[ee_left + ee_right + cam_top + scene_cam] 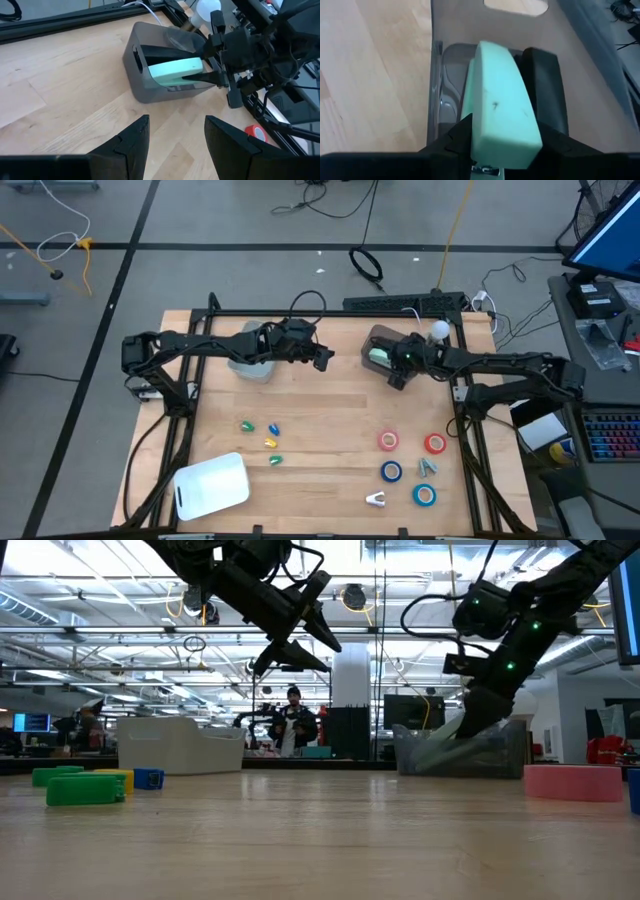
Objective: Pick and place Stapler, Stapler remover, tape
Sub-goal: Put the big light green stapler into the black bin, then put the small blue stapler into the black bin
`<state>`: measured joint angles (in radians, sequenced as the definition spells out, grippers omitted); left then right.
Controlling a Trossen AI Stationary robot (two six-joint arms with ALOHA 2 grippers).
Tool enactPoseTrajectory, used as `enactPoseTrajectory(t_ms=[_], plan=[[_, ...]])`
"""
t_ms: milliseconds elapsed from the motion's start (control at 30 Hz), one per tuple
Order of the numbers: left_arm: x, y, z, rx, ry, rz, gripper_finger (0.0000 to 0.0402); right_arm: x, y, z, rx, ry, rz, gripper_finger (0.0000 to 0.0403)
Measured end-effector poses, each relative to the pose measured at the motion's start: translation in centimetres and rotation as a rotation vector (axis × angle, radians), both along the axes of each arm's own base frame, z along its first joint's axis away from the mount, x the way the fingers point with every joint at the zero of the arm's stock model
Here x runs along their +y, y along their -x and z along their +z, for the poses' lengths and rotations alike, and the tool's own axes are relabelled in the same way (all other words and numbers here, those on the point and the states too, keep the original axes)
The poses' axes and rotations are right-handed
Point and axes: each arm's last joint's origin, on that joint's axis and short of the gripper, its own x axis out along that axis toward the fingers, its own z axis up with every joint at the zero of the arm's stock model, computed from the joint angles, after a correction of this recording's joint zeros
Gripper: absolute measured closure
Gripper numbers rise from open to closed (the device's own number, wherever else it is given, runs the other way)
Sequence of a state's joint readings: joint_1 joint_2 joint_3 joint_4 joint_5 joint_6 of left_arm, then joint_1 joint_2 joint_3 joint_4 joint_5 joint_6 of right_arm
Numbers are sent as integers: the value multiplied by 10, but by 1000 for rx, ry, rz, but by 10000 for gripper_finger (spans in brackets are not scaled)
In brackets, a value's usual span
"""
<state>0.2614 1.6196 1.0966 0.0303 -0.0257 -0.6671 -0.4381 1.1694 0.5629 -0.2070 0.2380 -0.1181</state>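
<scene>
A mint-green stapler [502,95] lies tilted inside the grey bin [384,338] at the table's far right, beside a black thing [546,85]. My right gripper [502,145] reaches down into that bin and is partly open around the stapler. My left gripper [177,135] hangs open above the middle of the far table [325,358], holding nothing and facing the bin. Two red tape rolls [388,441] and two blue ones [391,471] lie flat at the near right, with two stapler removers [428,468] among them. My right gripper has the stapler's two long sides [475,125] between its two fingers, near the end closest to the wrist. The fingers slant down into the bin from the table's right and run along the stapler. The stapler tilts, its far end low in the bin.
A pale bin [252,365] stands under my left arm at the far left. Small green, blue and yellow items [270,442] lie at the near left, with a white lid [212,485] nearer the front edge. Bare wood spans the table's middle.
</scene>
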Motion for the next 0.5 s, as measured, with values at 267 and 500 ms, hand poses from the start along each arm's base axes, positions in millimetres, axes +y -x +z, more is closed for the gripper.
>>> enactPoseTrajectory(t_ms=[267, 500], plan=[[0, 0, 0, 1, -3, -2, 213, 1, 2, -2, 36, -10, 12, 237], [0, 0, 0, 1, -3, -4, 213, 1, 3, 0, 41, 10, 32, 220]])
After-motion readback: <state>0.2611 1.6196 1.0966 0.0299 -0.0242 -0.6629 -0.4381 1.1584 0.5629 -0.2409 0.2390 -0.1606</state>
